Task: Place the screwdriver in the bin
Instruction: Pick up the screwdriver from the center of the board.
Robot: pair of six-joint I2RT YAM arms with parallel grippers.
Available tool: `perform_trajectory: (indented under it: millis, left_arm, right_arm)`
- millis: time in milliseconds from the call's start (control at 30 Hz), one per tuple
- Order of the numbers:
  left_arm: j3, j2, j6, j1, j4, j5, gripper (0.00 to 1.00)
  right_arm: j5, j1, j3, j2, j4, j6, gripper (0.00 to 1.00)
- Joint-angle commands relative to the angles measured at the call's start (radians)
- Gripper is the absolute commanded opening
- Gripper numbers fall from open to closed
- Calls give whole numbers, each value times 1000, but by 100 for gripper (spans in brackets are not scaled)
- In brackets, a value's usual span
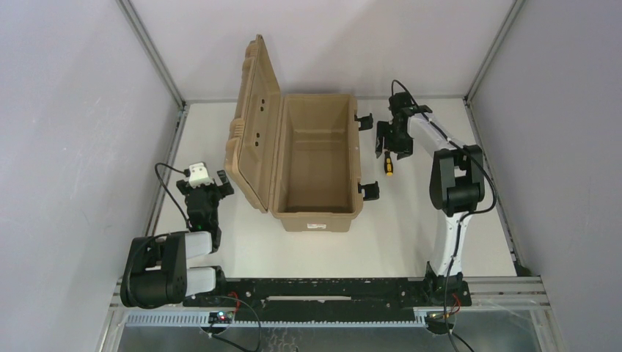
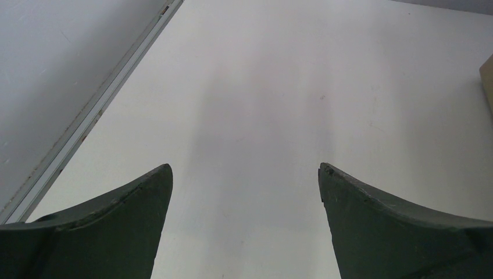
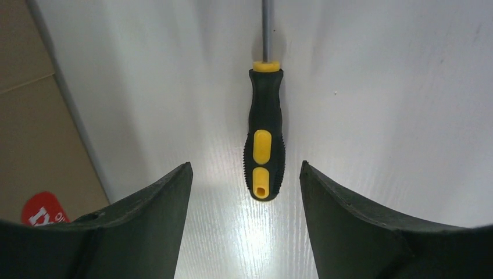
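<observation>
The screwdriver [image 1: 389, 163], with a black and yellow handle and a thin shaft, lies flat on the white table right of the bin. In the right wrist view its handle [image 3: 266, 145] lies lengthwise just ahead of the gap between my open fingers. My right gripper [image 1: 393, 144] hovers over it, open and empty. The bin [image 1: 317, 163] is a tan box in the table's middle, its ribbed lid [image 1: 254, 121] standing open on the left side, inside empty. My left gripper [image 1: 208, 185] is open and empty over bare table left of the bin.
Black latches [image 1: 367, 191] stick out from the bin's right side toward the screwdriver. A white label [image 1: 317, 226] is on the bin's near wall. Metal frame rails [image 1: 167, 158] border the table left and right. The bin's edge [image 2: 487, 81] shows in the left wrist view.
</observation>
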Motion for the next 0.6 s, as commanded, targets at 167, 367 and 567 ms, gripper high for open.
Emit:
perform_trajectory:
  millis: [167, 367, 567]
  left_arm:
    - [45, -17, 14, 0, 39, -2, 100]
    - [45, -17, 14, 0, 39, -2, 100]
    - [45, -17, 14, 1, 39, -2, 100]
  right_arm:
    - [73, -6, -2, 57, 32, 33, 66]
    - [84, -6, -5, 84, 35, 32, 61]
    - [77, -6, -8, 104, 42, 33, 54]
